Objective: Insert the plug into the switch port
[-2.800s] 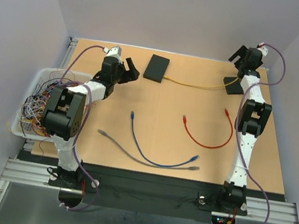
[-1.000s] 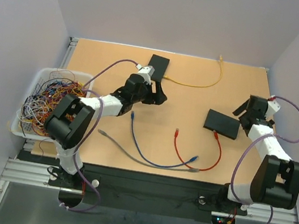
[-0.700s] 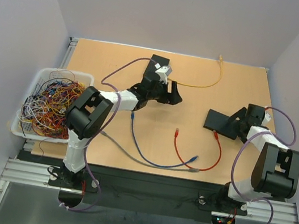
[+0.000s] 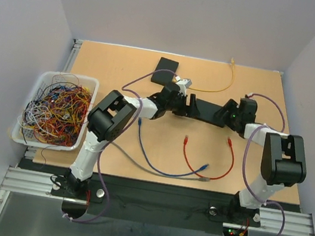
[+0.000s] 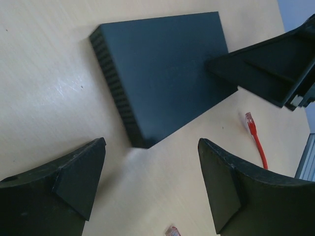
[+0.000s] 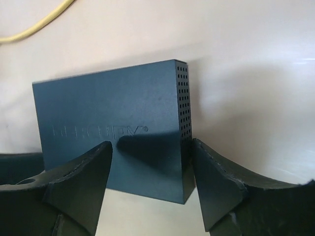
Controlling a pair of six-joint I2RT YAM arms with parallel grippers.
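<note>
Table: you have a tan wooden table (image 4: 106,61) with both arms reaching to its middle.
Switch: the flat black network switch (image 4: 210,112) lies flat just toward 12 o'clock of the table's centre, between the two pincers. Its perforated side shows in both wrist views (image 6: 183,98).
Left gripper (image 4: 187,105): its jaws are spread wide and hold nothing. It sits at the switch's 9 o'clock end, with the switch's corner just ahead of the gap (image 5: 150,142).
Right gripper (image 4: 229,115): its jaws stand apart at the switch's 3 o'clock end, straddling that end (image 6: 151,144). You cannot tell whether either finger presses on the casing.
Plug: neither pincer holds a plug. The red patch cable (image 4: 232,161) lies looped at 6 o'clock of the switch, with its plugs loose on the wood (image 5: 251,122).
Obstructions: both pincers crowd the switch's short ends.
Surroundings: a second black box (image 4: 166,71) sits at 11 o'clock, with a yellow cable (image 4: 232,76) trailing from it behind the switch. A blue cable (image 4: 141,142) and a grey cable (image 4: 127,155) lie at 7 o'clock.
Bin: a white plastic bin (image 4: 94,83) of tangled wires stands at the table's 9 o'clock edge, well apart from the switch.
</note>
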